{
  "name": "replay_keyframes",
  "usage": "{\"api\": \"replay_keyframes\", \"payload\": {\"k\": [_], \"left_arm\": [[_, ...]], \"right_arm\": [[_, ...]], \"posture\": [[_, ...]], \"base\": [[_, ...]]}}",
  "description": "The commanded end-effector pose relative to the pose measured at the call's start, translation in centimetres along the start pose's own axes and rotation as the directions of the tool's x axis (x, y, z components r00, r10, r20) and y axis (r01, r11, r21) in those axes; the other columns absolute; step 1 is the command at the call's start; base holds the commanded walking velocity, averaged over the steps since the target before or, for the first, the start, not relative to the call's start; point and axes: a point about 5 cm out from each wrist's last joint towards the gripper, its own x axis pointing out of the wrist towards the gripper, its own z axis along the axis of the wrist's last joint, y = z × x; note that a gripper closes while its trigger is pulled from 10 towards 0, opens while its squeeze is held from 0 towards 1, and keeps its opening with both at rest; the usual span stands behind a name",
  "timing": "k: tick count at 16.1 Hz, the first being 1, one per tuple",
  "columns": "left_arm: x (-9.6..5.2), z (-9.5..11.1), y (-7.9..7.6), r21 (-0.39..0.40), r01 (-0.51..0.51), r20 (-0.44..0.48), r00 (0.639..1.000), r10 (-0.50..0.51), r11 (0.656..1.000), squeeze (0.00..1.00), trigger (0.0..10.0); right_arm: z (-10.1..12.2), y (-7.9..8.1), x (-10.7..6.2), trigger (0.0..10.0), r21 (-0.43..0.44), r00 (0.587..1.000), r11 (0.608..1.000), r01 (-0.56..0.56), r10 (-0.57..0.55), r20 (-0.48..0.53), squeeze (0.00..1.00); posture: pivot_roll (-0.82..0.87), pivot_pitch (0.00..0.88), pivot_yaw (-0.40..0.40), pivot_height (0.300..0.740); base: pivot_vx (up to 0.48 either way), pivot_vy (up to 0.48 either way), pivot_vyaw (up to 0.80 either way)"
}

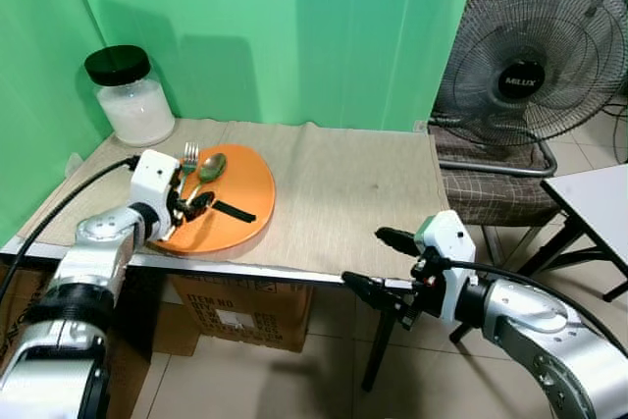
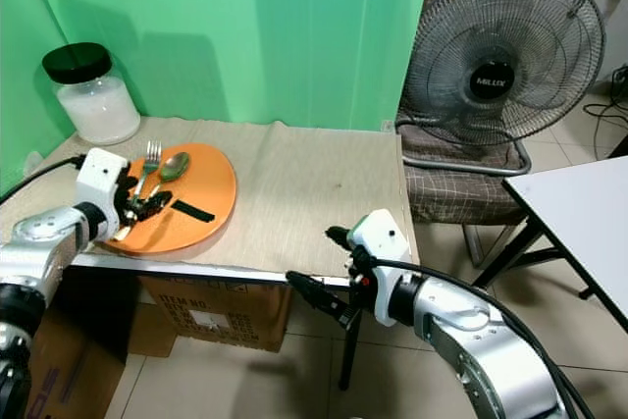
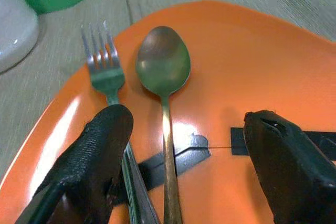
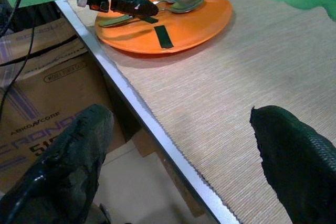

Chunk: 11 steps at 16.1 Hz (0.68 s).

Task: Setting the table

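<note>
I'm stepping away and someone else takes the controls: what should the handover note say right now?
Left gripper: open, low over the orange plate, fingers either side of the spoon handle; the fork lies beside the spoon.
Right gripper: open, empty, at the table front edge.
Done: nothing visibly laid out.
Left: take the cutlery off the plate and set it out.

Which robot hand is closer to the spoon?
Left. The left gripper is open over the orange plate, its fingers astride the spoon handle. The right gripper hangs open at the table's near edge, far away.
</note>
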Motion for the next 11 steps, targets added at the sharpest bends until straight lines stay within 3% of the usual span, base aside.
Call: {"api": "replay_keyframes", "payload": {"k": [1, 5, 6, 7, 11], "left_arm": [[0.0, 0.4, 0.4, 0.043, 0.001, 0.004, 1.000, -0.001, 0.999, 0.00, 10.0], [0.3, 0.1, 0.2, 0.063, 0.025, -0.022, 0.999, -0.024, 0.998, 0.00, 10.0], [0.4, -0.1, 0.2, 0.063, 0.034, -0.035, 0.999, -0.031, 0.997, 0.00, 4.4], [0.4, -0.1, 0.2, 0.069, 0.056, -0.040, 0.998, -0.054, 0.996, 0.00, 0.0], [0.3, -0.8, 0.3, 0.105, 0.090, -0.111, 0.991, -0.079, 0.990, 0.00, 0.0]], "right_arm": [[0.3, 0.3, -0.1, 10.0, -0.020, 1.000, 1.000, -0.011, 0.011, 0.010, 0.00], [0.5, 0.5, -0.3, 10.0, -0.021, 1.000, 1.000, -0.018, 0.018, 0.011, 0.00], [0.5, 0.6, -0.4, 10.0, -0.017, 0.999, 0.999, -0.033, 0.033, 0.010, 0.00], [0.4, 0.9, -0.5, 10.0, -0.016, 0.999, 0.998, -0.054, 0.054, 0.003, 0.00], [-0.1, 1.4, -1.1, 10.0, -0.037, 0.988, 0.990, -0.139, 0.136, -0.076, 0.00]], "posture": [[-0.17, 0.000, 0.022, 0.740], [-0.18, 0.002, 0.029, 0.740], [-0.18, 0.003, 0.030, 0.740], [-0.18, 0.003, 0.032, 0.740], [-0.17, 0.005, 0.030, 0.740]], "base": [[0.000, 0.000, 0.00], [0.000, 0.000, 0.00], [0.000, 0.000, 0.00], [0.000, 0.000, 0.00], [0.000, 0.000, 0.00]]}}
